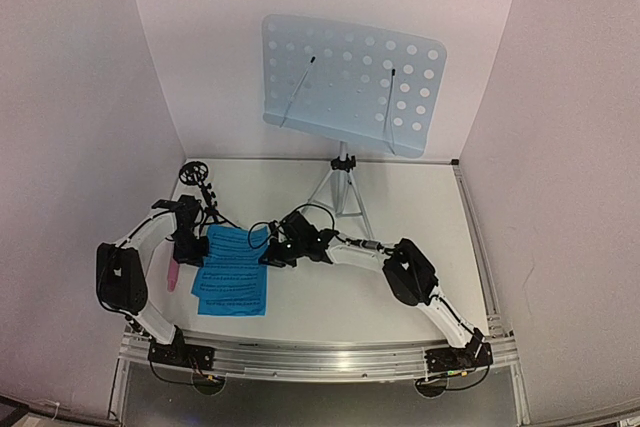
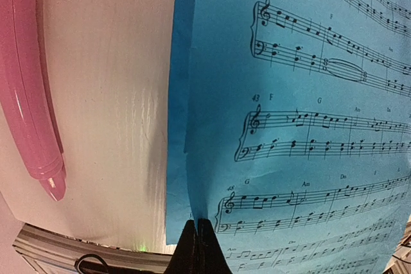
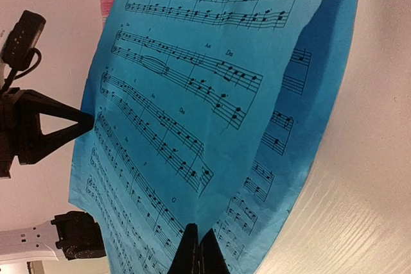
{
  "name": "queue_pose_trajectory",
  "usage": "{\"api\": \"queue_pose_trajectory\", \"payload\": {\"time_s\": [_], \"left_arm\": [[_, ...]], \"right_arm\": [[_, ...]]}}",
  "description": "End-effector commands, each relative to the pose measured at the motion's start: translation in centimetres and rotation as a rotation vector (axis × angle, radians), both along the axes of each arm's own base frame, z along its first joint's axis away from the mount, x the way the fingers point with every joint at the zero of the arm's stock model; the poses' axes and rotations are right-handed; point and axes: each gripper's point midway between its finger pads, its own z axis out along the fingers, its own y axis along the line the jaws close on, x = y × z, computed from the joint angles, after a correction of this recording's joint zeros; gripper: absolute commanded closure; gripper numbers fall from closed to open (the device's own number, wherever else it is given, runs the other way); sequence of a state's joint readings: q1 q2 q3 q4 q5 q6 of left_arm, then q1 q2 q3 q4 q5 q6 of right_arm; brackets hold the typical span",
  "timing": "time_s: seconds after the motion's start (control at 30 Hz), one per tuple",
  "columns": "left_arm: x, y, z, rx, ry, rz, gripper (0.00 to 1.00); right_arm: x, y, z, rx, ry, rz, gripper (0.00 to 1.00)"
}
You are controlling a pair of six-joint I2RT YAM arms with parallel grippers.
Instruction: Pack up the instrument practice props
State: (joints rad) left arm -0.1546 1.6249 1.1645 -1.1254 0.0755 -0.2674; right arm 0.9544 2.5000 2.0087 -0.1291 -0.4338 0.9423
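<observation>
Two blue music sheets point(image 1: 232, 272) lie stacked on the table in front of the arms. My left gripper point(image 2: 196, 230) is shut on the left edge of the upper sheet point(image 2: 302, 113), which is raised off the lower sheet point(image 2: 176, 133). My right gripper point(image 3: 200, 240) is shut on the opposite edge of the same upper sheet point(image 3: 186, 94), with the lower sheet point(image 3: 302, 126) flat beneath it. The pink microphone point(image 2: 26, 81) lies on the table just left of the sheets point(image 1: 172, 274). The black mic stand point(image 1: 195, 177) and the silver-tripod stand with its pale-blue desk point(image 1: 350, 82) stand behind.
White walls enclose the table on the left, back and right. The silver tripod legs point(image 1: 342, 197) spread just behind the right arm point(image 1: 410, 272). A metal rail point(image 1: 320, 355) runs along the near edge. The left gripper's body point(image 3: 38, 126) shows in the right wrist view.
</observation>
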Motion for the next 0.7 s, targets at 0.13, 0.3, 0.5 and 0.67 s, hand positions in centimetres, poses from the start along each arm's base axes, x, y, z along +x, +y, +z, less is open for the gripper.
{"api": "queue_pose_trajectory", "payload": {"time_s": [0.13,0.3,0.5,0.67], "left_arm": [[-0.1,0.7,-0.1,0.009,0.028,0.066,1.00],[-0.6,1.0,-0.5,-0.022,0.063,0.113,1.00],[-0.6,1.6,-0.8,-0.024,0.075,0.139,1.00],[-0.8,2.0,-0.9,-0.031,0.086,0.166,1.00]], "right_arm": [[0.9,-0.1,-2.2,-0.022,0.009,0.003,1.00],[0.6,-0.5,-2.5,-0.035,0.011,0.007,1.00],[0.7,-0.4,-2.5,-0.034,0.005,0.007,1.00],[1.0,-0.1,-2.0,-0.026,-0.014,0.017,1.00]]}}
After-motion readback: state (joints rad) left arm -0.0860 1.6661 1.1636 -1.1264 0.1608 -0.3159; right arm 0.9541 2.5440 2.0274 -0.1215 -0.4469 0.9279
